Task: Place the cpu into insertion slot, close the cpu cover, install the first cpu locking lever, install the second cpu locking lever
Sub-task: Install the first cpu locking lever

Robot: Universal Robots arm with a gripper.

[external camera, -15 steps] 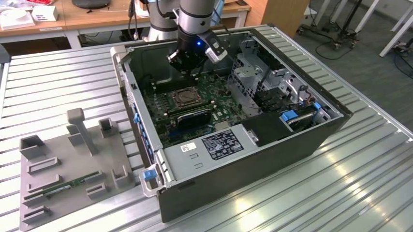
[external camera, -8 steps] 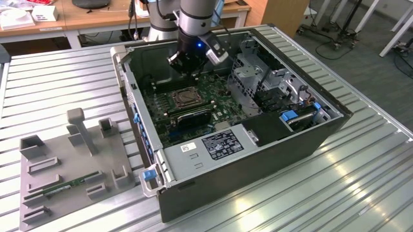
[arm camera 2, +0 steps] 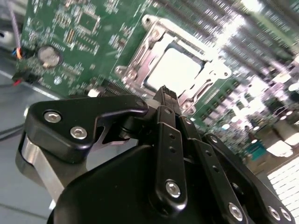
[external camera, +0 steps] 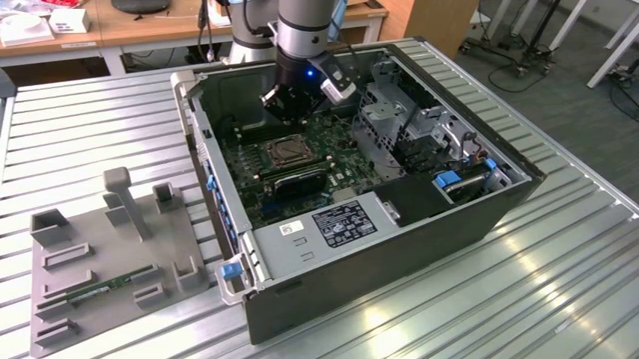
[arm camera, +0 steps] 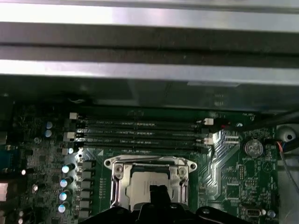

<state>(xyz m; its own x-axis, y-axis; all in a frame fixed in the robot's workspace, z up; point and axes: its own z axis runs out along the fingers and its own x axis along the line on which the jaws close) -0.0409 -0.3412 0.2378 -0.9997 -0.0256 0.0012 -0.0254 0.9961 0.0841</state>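
Surface [external camera: 519, 292] = ribbed, silvery metal slats, running diagonally in ext. view. Directly on it: open black computer case [external camera: 399, 247], lying on its side w/ motherboard facing up, roughly mid-surface. On ext. view's left, just beside the case: flat grey fixture tray [external camera: 70, 299] w/ upright grey blocks and slots; a green memory stick [external camera: 105, 288] lies in one slot. Rest of the slats toward ext. view's right are bare, w/ light glare.

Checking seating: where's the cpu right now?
The cpu sits in the insertion slot on the green board, framed by the cpu cover, beside the gripper.
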